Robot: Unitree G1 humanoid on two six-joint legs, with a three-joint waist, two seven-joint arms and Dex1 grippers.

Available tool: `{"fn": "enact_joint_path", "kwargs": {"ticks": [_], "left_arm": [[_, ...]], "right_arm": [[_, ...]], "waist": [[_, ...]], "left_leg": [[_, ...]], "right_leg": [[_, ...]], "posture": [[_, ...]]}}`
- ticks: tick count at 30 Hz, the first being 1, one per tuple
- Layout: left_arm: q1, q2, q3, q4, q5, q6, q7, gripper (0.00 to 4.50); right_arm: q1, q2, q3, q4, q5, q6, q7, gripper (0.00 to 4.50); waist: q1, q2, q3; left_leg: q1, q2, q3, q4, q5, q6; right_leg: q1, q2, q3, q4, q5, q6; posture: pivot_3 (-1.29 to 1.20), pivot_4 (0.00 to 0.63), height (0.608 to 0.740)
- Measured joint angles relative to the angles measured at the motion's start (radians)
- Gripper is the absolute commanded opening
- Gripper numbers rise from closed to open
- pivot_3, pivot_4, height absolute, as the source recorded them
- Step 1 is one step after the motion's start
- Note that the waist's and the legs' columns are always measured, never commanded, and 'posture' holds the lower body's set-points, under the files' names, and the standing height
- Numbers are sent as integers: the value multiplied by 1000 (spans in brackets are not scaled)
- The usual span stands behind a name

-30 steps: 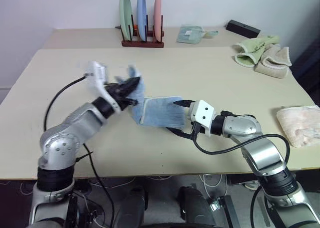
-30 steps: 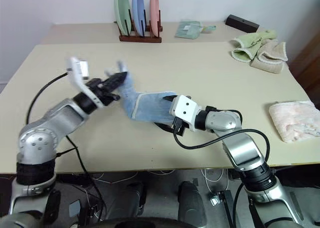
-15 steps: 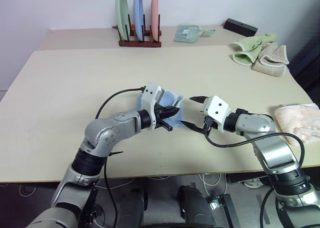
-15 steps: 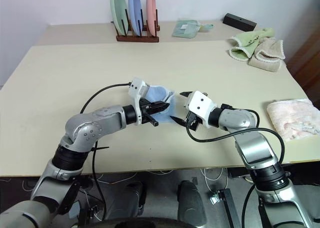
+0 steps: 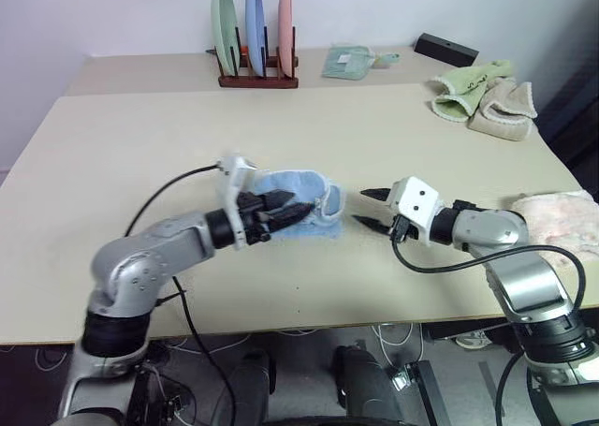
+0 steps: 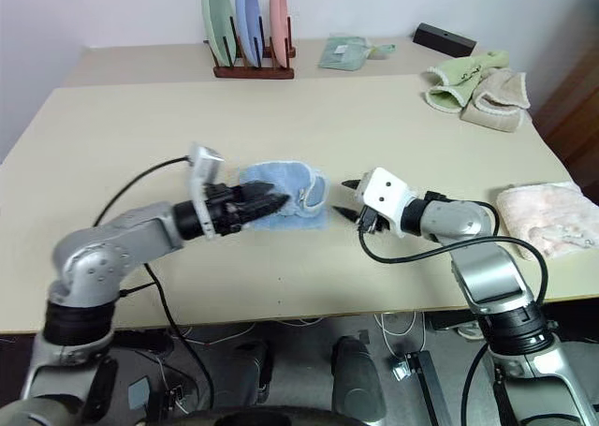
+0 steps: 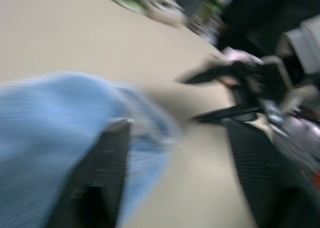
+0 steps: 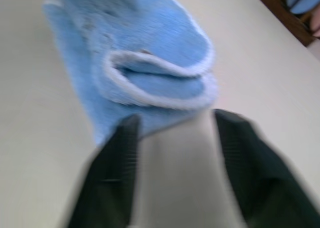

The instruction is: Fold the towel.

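Observation:
The light blue towel [image 5: 304,184] with whitish trim lies folded in a small bundle at the middle of the table [image 5: 140,136], its rolled trimmed edge toward my right gripper. My left gripper [image 5: 298,207] points level across the towel's near side from the left. In the left wrist view its fingers [image 7: 100,178] stand apart and open, with the towel [image 7: 50,112] beside and under one of them. My right gripper [image 5: 359,208] hovers just right of the towel, apart from it. Its fingers [image 8: 115,173] are open with bare table between them, and the towel [image 8: 150,52] lies ahead.
A wooden rack with three upright plates [image 5: 255,42] stands at the back. A small pale green dustpan [image 5: 351,63] and a black box [image 5: 445,49] lie beside it. Green and beige fluffy towels [image 5: 482,94] sit back right, a pink towel [image 5: 552,215] at the right edge.
My left gripper carried the raised towel corner across to the right, let it go and drew back left, now open. The right gripper slid right off the towel, its fingers narrower.

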Motion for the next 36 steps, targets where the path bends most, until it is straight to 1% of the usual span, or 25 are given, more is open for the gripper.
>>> {"fn": "enact_joint_path", "kwargs": {"ticks": [1, 2, 3, 6, 8, 11, 15, 19, 21, 24, 29, 32, 34, 35, 36], "left_arm": [[1, 3, 27, 8, 17, -19, 11, 959], [0, 6, 52, 22, 42, -47, 25, 445], [-1, 8, 67, 33, 69, -71, 37, 72], [-20, -2, 56, 72, 165, -131, 72, 72], [-41, -20, 6, 98, 239, -175, 74, 72], [-49, -44, -78, 137, 321, -211, 56, 72], [-54, -88, -192, 244, 431, -270, 17, 72], [-45, -97, -265, 348, 538, -332, -18, 72], [-29, -107, -269, 380, 571, -383, -36, 72], [-10, -137, -265, 405, 599, -439, -51, 72], [37, -166, -236, 394, 599, -490, -79, 72], [84, -158, -197, 343, 580, -512, -106, 0], [111, -123, -165, 294, 578, -523, -131, 0], [126, -93, -149, 262, 578, -539, -150, 0], [142, -65, -135, 238, 581, -557, -167, 0]], "right_arm": [[-8, 3, -8, 9, 8, 0, 0, 101], [-25, 14, -19, 17, 26, 9, -1, 0], [-42, 27, -31, 18, 45, 21, -4, 0], [-120, 107, -53, 14, 117, 99, -30, 0], [-166, 169, -36, 8, 145, 152, -53, 0], [-206, 242, 35, 17, 141, 192, -87, 0], [-246, 337, 122, 132, 84, 223, -154, 0], [-201, 341, 187, 251, 18, 216, -169, 0], [-163, 342, 193, 286, 1, 190, -174, 0], [-151, 342, 191, 299, -13, 153, -187, 0], [-121, 342, 167, 284, -5, 125, -200, 0], [-94, 325, 104, 214, 61, 186, -178, 843], [-93, 303, 41, 152, 122, 261, -167, 1803], [-93, 288, -1, 115, 159, 315, -166, 2429], [-93, 276, -30, 89, 186, 355, -167, 2878]], "waist": [[1, 0, 0], [0, 0, 0], [0, 0, 0], [-3, 0, 0], [-2, 0, 0], [-1, 0, 0], [-2, 0, 0], [-3, 0, 0], [-3, 1, 0], [-3, 2, -3], [-1, 2, -3], [-3, 3, -2], [-4, 3, -2], [-5, 3, -2], [-6, 3, -2]], "left_leg": [[0, 0, 0, 0, 0, 0], [0, 0, 0, 0, 0, 0], [0, 0, 0, 0, 0, 0], [0, 0, 0, -1, 0, 0], [0, 0, 0, -1, 0, -1], [0, 0, 0, -3, 1, -1], [0, 0, 0, -4, 1, -2], [0, 0, 0, -4, 1, -2], [0, 0, 0, -5, 1, -2], [3, 0, 0, -5, 1, -2], [4, 0, 0, -4, 1, -2], [1, 0, 0, -4, 1, -2], [1, 0, 0, -4, 2, -2], [0, 0, 0, -4, 2, -2], [1, 1, 0, -5, 2, -2]], "right_leg": [[0, 0, 0, 0, 0, 0], [0, 0, 0, 0, 0, 0], [0, 0, 0, 0, 1, 1], [0, 0, 0, 0, 2, 3], [0, 0, 0, 0, 2, 3], [-1, 0, 0, 0, 2, 3], [-2, 0, 0, 1, 2, 3], [-3, 0, 0, 1, 2, 3], [-3, 0, 0, 1, 2, 3], [0, 0, 0, 1, 2, 3], [2, 0, 0, 1, 2, 4], [-1, 0, 0, 1, 2, 4], [-3, 0, 0, 2, 2, 3], [-3, 0, 0, 2, 2, 3], [-3, 0, 0, 2, 2, 3]], "posture": [[0, 150, 740], [0, 150, 740], [0, 150, 740], [0, 150, 740], [0, 150, 740], [0, 150, 740], [0, 150, 740], [0, 150, 740], [0, 150, 740], [0, 150, 740], [0, 150, 740], [0, 150, 740], [0, 150, 740], [0, 150, 740], [0, 150, 740]]}}
